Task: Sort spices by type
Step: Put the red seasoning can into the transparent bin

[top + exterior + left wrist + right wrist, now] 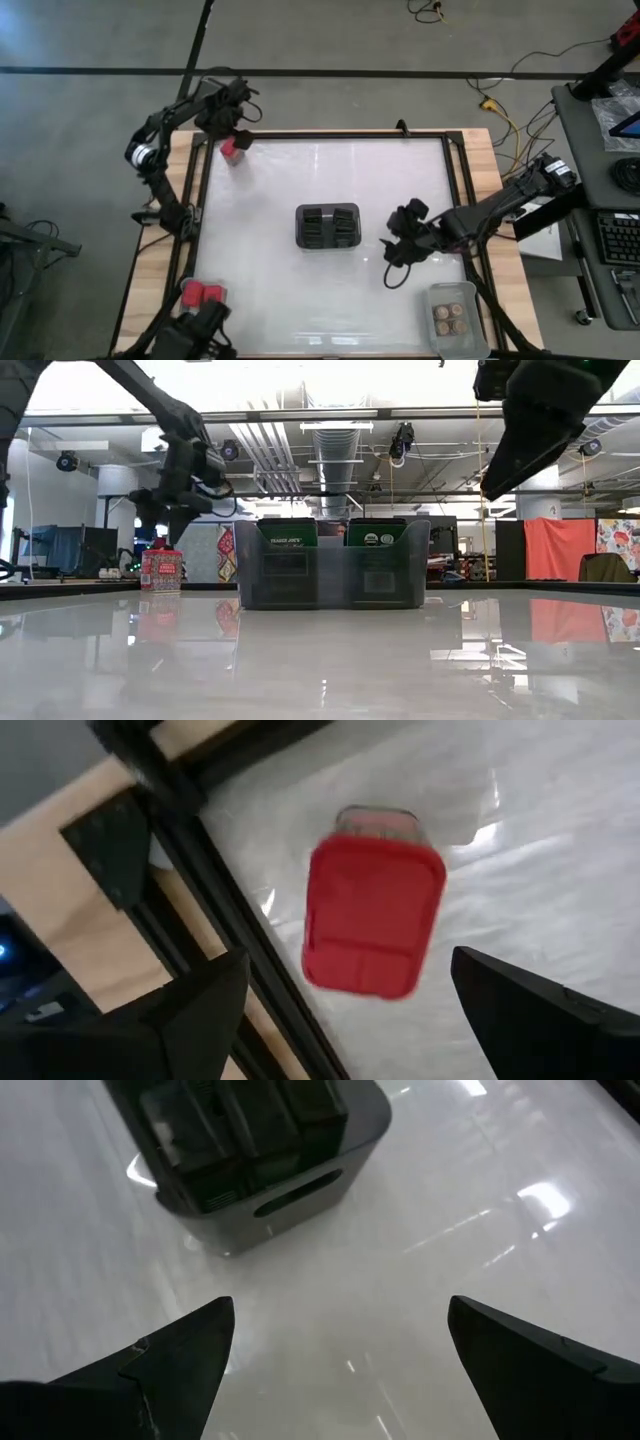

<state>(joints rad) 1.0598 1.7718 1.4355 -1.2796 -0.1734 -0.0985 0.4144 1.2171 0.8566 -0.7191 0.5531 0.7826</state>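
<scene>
**A:** ok where's everything sitting? I can see a red spice box (233,150) standing upright on the white desk (270,290) up in the far left corner, right by the black frame.

**B:** yep, and the left hand (228,128) hovers just above it. In the left wrist view the box (372,912) sits between the two dark fingers (185,1010) with clear space on both sides, so that hand is spread wide, not gripping anything. In the low view the box (161,570) stands alone on the desk with the hand (172,510) hanging right over it.

**A:** and the other reds?

**B:** two more red boxes (201,294) at the near left edge of the desk, side by side. Can't make out what they're sitting in.

**A:** the little jars?

**B:** round brown jars (451,318) are inside a clear bin (478,340) at the near right corner. I count about four, hard to be sure though.

**A:** right arm?

**B:** the right hand (402,240) hangs above the desk just to the right of the dark slotted holder (327,226) in the middle. Right wrist view shows its fingers (170,1360) wide apart with bare desk between them and the holder (250,1150) beyond, so it's released, empty. In the low view there are two green-labelled things (332,533) poking out of the holder's top.
</scene>
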